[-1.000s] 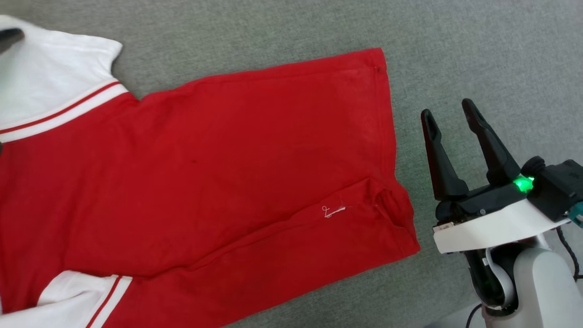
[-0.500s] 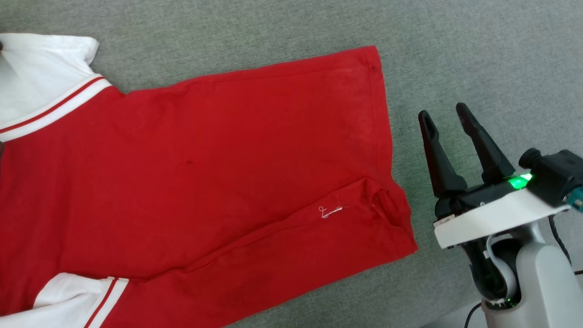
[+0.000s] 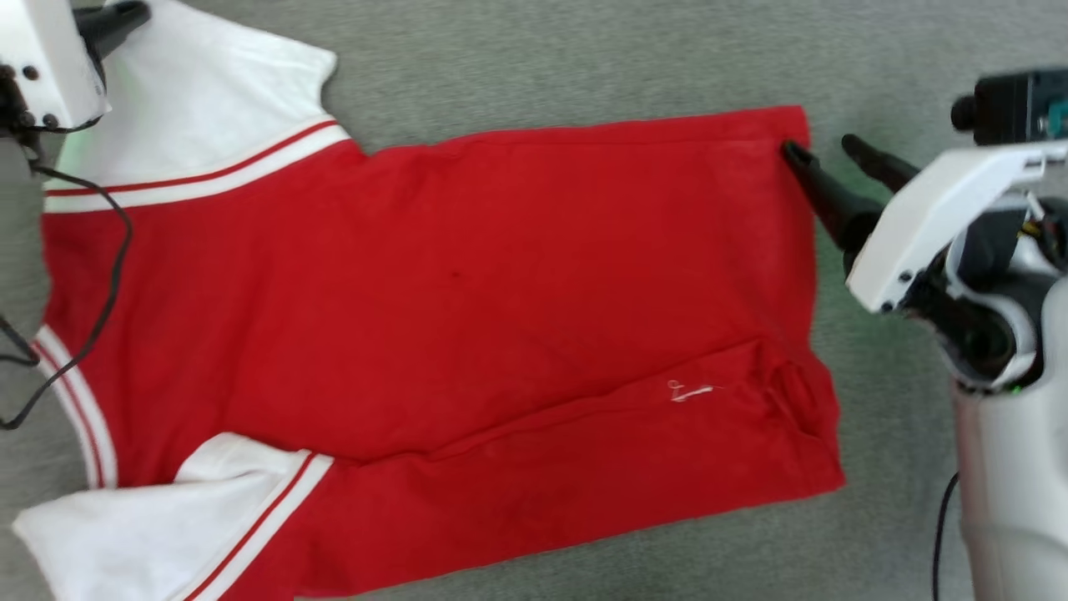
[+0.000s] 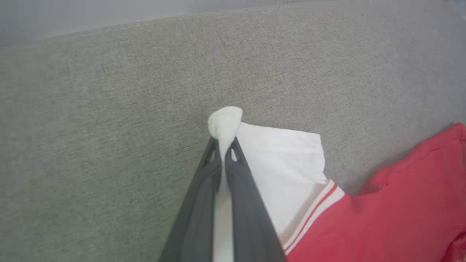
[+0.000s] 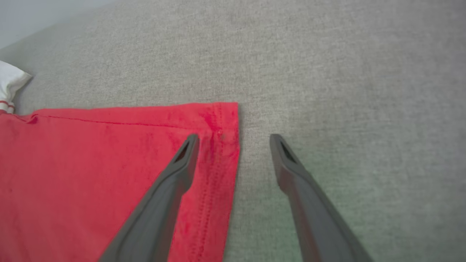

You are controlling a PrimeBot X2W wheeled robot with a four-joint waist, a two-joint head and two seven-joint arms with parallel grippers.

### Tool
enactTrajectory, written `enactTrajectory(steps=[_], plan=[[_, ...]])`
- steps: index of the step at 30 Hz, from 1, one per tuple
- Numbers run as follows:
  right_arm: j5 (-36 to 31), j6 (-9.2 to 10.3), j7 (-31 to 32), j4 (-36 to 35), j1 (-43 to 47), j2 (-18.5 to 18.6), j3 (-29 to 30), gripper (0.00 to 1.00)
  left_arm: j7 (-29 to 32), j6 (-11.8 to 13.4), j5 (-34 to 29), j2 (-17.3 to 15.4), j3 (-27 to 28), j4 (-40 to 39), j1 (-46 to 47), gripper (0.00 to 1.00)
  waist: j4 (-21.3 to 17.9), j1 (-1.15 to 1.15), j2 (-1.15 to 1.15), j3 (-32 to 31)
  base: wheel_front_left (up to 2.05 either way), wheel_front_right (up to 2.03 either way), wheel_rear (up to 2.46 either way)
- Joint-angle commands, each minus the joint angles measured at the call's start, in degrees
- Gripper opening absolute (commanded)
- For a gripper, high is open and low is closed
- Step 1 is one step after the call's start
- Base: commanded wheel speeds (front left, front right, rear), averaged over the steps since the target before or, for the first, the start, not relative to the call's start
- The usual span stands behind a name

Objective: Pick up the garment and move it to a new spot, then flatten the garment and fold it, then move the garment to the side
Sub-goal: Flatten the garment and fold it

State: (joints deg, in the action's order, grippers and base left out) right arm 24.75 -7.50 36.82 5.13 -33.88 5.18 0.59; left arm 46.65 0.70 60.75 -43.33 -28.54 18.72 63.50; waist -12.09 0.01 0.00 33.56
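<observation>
Red garment point(image 3: 450, 317): sleeve pinched in left end effector point(image 4: 222, 145), hem edge between fingers of spread right end effector point(image 5: 233, 137)

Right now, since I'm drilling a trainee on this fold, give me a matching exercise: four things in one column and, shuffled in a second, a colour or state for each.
Things
1 left claw
2 right claw
3 jersey
4 surface

States
a grey
b open, astride the hem
c shut on the white sleeve
d mostly red, spread out

Pairs: 1-c; 2-b; 3-d; 4-a
</observation>
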Motion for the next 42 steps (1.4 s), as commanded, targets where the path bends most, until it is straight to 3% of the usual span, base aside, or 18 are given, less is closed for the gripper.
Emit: enactTrajectory(steps=[1, 10, 11, 12, 13, 14, 21, 31, 42], plan=[[-0.87, 0.02, 3.39, 1.15, -2.28, 0.61, 0.64, 1.00, -0.57, -0.68, -0.35, 0.64, -0.30, -0.52, 0.88, 0.00, 2.52, -0.01, 0.00, -0.34, 0.00, 0.00, 0.00], [-5.63, 0.02, 18.28, 8.56, -8.29, 0.24, 2.69, 1.00, -2.88, -3.21, -1.09, 2.49, -1.29, -2.40, 1.65, 0.00, 5.91, -0.01, 0.00, 0.77, 0.00, 0.00, 0.00], [-5.98, 0.02, 19.12, 9.27, -8.21, -0.05, 2.87, 0.92, -3.10, -3.31, -1.09, 2.55, -1.35, -2.46, 1.57, 0.00, 6.04, -0.01, 0.00, 0.84, 0.00, 0.00, 0.00], [-6.41, 0.02, 20.11, 9.87, -7.99, -0.35, 2.83, 0.43, -3.23, -3.59, -1.04, 2.69, -1.37, -2.60, 1.50, 0.00, 6.15, -0.01, 0.00, 0.92, 0.00, 0.00, 0.00], [-6.53, 0.02, 20.81, 10.33, -7.71, -0.64, 2.82, 0.18, -3.45, -3.65, -0.88, 2.76, -1.31, -2.64, 1.42, 0.00, 6.24, -0.01, 0.00, 0.99, 0.00, 0.00, 0.00], [-6.55, 0.02, 21.51, 10.79, -7.43, -0.91, 2.91, 0.00, -3.60, -3.72, -0.76, 2.79, -1.29, -2.66, 1.33, 0.00, 6.32, -0.01, 0.00, 1.04, 0.00, 0.00, 0.00], [-6.97, 0.02, 23.13, 11.01, -7.24, -1.32, 3.23, 0.00, -4.22, -4.38, -0.48, 2.94, -1.37, -3.01, 0.72, 0.00, 6.50, -0.01, 0.00, 1.13, 0.00, 0.00, 0.00], [-5.35, 0.02, 14.57, 1.19, -5.69, 3.05, 1.37, 0.00, -10.59, -4.82, 0.85, 1.53, 1.57, -3.49, -4.48, 0.00, 7.69, -0.01, 0.00, -4.42, 0.00, 0.00, 0.00], [-2.87, 0.02, 10.63, -5.64, 10.33, 5.19, 3.58, 0.00, -25.39, -0.95, 6.05, -1.91, 8.94, -11.39, -31.65, 0.00, 10.78, -0.01, 0.00, -15.19, 0.00, 0.00, 0.00]])
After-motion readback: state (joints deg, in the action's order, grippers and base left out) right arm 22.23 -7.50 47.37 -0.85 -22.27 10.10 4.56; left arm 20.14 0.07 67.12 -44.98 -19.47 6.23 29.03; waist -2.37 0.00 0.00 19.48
